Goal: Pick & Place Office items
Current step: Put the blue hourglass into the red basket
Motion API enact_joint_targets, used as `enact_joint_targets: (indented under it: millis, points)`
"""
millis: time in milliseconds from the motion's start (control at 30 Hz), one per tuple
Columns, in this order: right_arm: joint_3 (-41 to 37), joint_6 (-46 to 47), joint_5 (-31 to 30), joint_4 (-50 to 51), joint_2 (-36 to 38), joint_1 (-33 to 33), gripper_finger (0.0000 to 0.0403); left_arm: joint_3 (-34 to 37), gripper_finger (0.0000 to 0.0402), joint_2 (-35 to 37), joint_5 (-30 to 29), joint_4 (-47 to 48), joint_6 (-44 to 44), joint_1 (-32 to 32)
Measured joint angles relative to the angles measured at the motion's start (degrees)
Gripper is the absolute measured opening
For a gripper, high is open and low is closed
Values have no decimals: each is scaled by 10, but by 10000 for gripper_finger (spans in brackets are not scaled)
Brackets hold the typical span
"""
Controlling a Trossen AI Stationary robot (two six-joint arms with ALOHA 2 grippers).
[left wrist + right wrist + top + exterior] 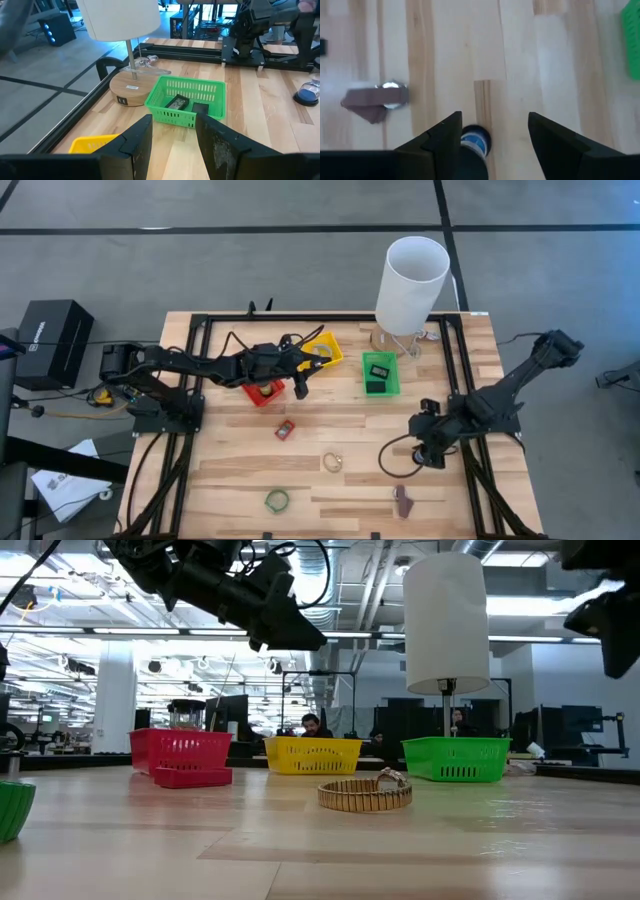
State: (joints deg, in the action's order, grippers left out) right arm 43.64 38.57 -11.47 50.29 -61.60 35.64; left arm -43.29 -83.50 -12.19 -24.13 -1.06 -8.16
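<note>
My left gripper [300,384] hovers open and empty to the right of the red bin [264,393] and beside the yellow bin [325,350]; its wrist view [172,120] looks toward the green bin [186,102], which holds two small dark pieces [177,103]. My right gripper [432,450] points down over the table's right half, open [492,120], with a clear and blue hourglass-like thing with black ends standing on the wood between its fingers, nearer one of them. On the table lie a red block [285,430], a gold ring [365,793], a green ring [277,500] and a brown clip [372,102].
A tall white cylinder [410,272] on a round wooden base [131,90] stands at the far edge behind the green bin. A black metal frame [205,320] runs round the table. A black cable loop [392,462] lies left of my right gripper. Bare wood shows in the near left area.
</note>
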Motion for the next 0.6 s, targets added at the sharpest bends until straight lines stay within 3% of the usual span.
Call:
enact_joint_targets:
  millis: [167,600]
  points:
    - [13,-25,60,13,-42,-2,246,0,144,0,0,-5,0,0]
    - [42,-21,91,58,-92,3,266,0,144,0,-1,-14,0,0]
